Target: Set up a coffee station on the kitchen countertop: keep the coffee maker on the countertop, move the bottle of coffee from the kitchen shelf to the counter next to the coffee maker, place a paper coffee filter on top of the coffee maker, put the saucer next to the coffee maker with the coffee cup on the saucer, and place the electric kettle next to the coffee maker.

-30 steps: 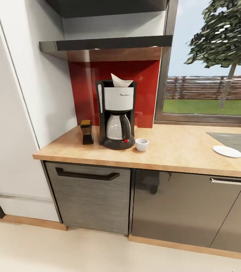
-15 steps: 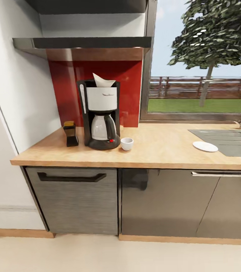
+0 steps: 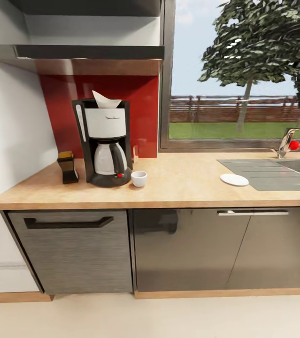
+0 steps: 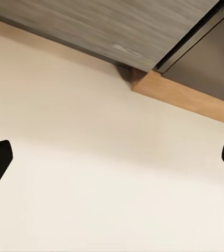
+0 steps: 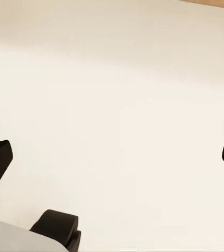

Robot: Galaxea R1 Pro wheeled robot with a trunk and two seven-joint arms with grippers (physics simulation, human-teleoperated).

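Note:
The black and white coffee maker point(image 3: 104, 143) stands on the wooden countertop point(image 3: 182, 188) before the red backsplash, a white paper filter point(image 3: 104, 100) sticking out of its top. The dark coffee bottle point(image 3: 68, 167) stands just left of it. A small white cup point(image 3: 139, 178) sits at its right foot. The white saucer point(image 3: 234, 179) lies far to the right by the sink's drainboard. No kettle shows. My left gripper point(image 4: 112, 163) hangs open above the cream floor near the cabinet base. My right gripper point(image 5: 112, 160) is open too, over bare floor.
A steel sink point(image 3: 281, 171) with a faucet point(image 3: 288, 141) is set into the counter's right end under the window. Grey cabinet fronts point(image 3: 74, 249) run below the counter. A shelf point(image 3: 74, 54) hangs above the coffee maker, and a white wall point(image 3: 9, 122) closes the left side.
The whole head view has swung to the right, so the coffee maker, bottle and cup sit further left in the picture and the sink and faucet have come into sight. The things themselves have not moved.

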